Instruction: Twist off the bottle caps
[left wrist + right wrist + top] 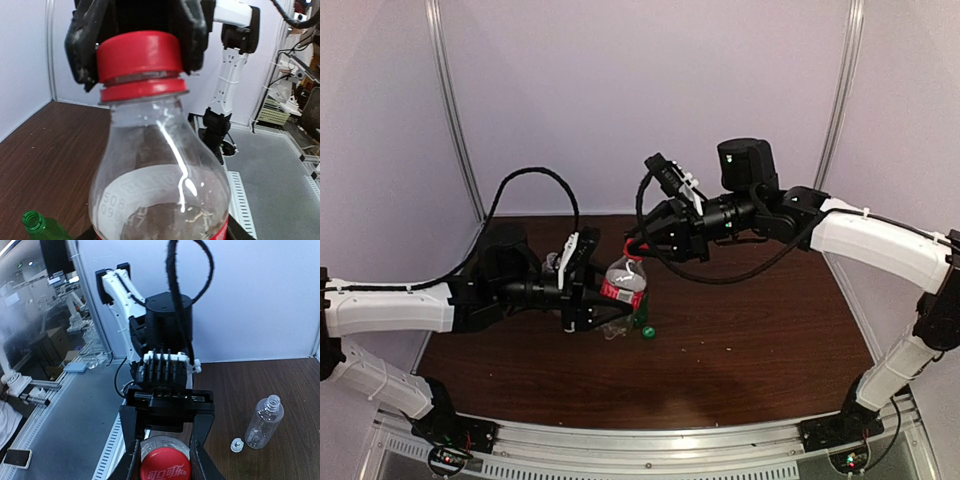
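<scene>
A small clear bottle with a red label (623,287) is held upright above the table, and my left gripper (586,291) is shut on its body from the left. In the left wrist view the bottle (160,165) fills the frame. Its red cap (139,56) sits on the neck above the red ring. My right gripper (165,467) comes in from the right and is shut on the red cap (165,470), one black finger (131,460) pressed against each side of it.
A green bottle (37,225) with an open neck stands below the held bottle, and a green cap (647,331) rests on the table in front. A clear uncapped bottle (264,421) stands further off with a white cap (236,444) beside it.
</scene>
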